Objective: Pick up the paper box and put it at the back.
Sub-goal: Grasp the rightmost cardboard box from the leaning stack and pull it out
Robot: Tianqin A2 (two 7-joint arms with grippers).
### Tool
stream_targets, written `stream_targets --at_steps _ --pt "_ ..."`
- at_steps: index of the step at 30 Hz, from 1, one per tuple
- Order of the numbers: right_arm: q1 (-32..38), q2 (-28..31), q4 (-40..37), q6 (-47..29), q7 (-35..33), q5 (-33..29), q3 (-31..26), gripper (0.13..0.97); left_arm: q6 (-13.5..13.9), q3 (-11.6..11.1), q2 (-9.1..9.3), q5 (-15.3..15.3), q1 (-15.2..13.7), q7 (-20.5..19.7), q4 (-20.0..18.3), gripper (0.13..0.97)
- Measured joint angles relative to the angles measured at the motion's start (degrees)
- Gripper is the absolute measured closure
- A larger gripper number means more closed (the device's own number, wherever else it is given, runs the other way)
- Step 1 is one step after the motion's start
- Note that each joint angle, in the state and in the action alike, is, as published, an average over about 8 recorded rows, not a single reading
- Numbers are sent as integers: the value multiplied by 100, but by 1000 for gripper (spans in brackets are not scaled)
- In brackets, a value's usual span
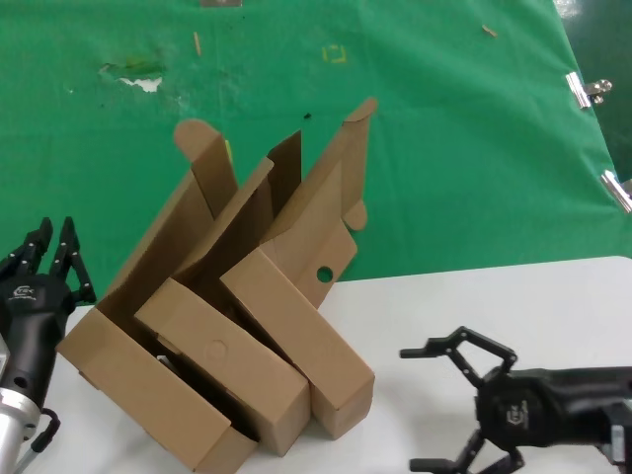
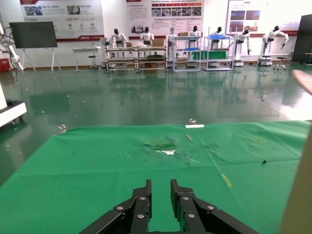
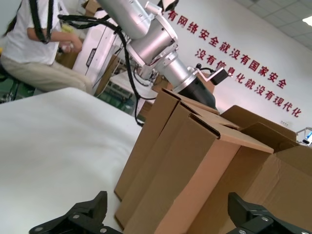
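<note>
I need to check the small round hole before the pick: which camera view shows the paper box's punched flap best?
The head view: the paper box shows whole there, its round hole clear on the flap. The right wrist view shows only plain cardboard walls of the boxes close up, no hole. The left wrist view shows mainly the green cloth.

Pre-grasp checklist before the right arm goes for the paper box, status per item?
1. Right gripper open: ok, fingers spread wide, nothing between them.
2. Right gripper faces the paper box: ok; the right wrist view shows cardboard straight ahead between the fingers.
3. Paper box free of neighbours: not ok, it leans against the two nested boxes.
4. Left gripper out of the way: ok, it sits off the stack's left side, fingers close together, holding nothing.
5. Drop zone on the green cloth behind the boxes: ok, only torn scuffs and a yellow mark there.
6. Contact with the box: not ok yet, a gap remains.
</note>
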Motion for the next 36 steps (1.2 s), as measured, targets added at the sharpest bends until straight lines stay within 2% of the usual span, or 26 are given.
stream_targets --at_steps 8,17,23,27,35,36 --pt "246 -512 -376 -48 299 -22 -201 295 0 0 0 0 0 0 0 909" --pt "525 -929 -1038 -54 391 20 -579 471 0 0 0 0 0 0 0 955" --pt "648 -1074 -1392 -54 351 -1 -680 633 0 0 0 0 0 0 0 957" --pt "687 -1130 -1518 -55 352 -43 -667 633 0 0 0 0 0 0 0 957" --pt "706 -1201 -1603 -55 504 -202 -445 808 0 0 0 0 0 -1 0 957" --pt "704 -1206 -1606 -55 545 -222 -387 808 0 0 0 0 0 -2 0 957"
